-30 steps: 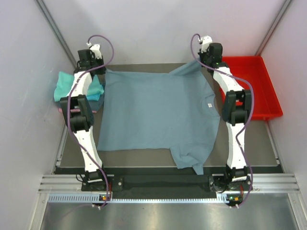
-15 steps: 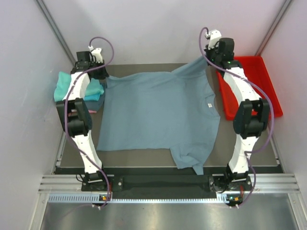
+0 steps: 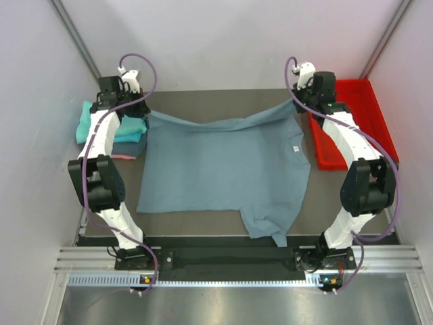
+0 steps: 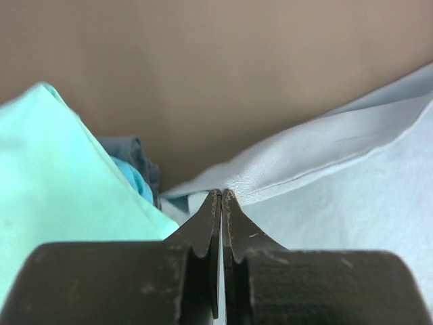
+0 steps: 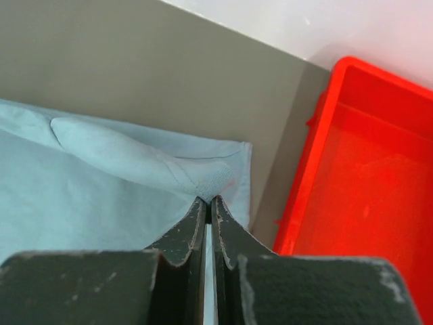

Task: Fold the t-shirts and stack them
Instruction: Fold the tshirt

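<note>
Lifting far edge of grey-blue t-shirt (image 3: pixel 223 169) off bench (image 3: pixel 203 97): left tool (image 3: pixel 144 111) and right tool (image 3: pixel 295 103), each pinching far corner, are rising higher than moment ago; edge sagging between, near half lying flat. Fold likely starting.

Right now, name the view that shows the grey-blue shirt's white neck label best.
The top external view: the label lies uncovered on the grey-blue shirt, near its right edge. Both wrist views show only pinched shirt edge, no label.

The fingers (image 5: pixel 184 237) pinch an edge of the grey-blue t-shirt (image 5: pixel 81 189); red tray (image 5: pixel 365 176) sits just beside.
</note>
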Available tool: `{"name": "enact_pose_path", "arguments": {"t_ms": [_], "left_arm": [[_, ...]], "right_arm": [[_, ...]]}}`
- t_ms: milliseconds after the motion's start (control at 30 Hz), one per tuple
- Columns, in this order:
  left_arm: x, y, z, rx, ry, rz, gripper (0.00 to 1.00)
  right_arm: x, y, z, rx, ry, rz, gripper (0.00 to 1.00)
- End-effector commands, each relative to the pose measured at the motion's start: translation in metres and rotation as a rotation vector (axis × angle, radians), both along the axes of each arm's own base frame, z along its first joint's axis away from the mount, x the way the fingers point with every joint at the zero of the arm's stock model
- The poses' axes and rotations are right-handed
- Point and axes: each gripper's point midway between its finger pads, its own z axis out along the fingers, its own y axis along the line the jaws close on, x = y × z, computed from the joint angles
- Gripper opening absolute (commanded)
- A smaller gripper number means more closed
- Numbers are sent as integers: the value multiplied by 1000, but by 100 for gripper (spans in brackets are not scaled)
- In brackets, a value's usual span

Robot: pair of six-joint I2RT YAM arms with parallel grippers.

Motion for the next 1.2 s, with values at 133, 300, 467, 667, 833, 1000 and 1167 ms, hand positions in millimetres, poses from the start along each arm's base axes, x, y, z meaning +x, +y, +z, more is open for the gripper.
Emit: {"name": "enact_pose_path", "arguments": {"t_ms": [133, 300, 467, 667, 833, 1000, 1167], "left_arm": [[-26, 6, 18, 32, -42, 1, 0], [-33, 20, 9, 45, -20, 30, 0], [-36, 19, 3, 33, -5, 28, 0], [-42, 18, -11, 20, 42, 39, 0], [-50, 21, -32, 27, 120, 54, 0], [-64, 22, -54, 30, 188, 66, 0], [-76, 18, -70, 16, 234, 65, 0]], "right_arm": [[-32, -3, 49, 15, -99, 7, 0], [-49, -6, 45, 17, -85, 4, 0], [-65, -7, 38, 22, -66, 6, 0], [-77, -8, 22, 20, -34, 5, 0], [-85, -5, 2, 28, 13, 18, 0], [-96, -5, -13, 37, 54, 23, 0], [-109, -2, -24, 46, 87, 35, 0]]}}
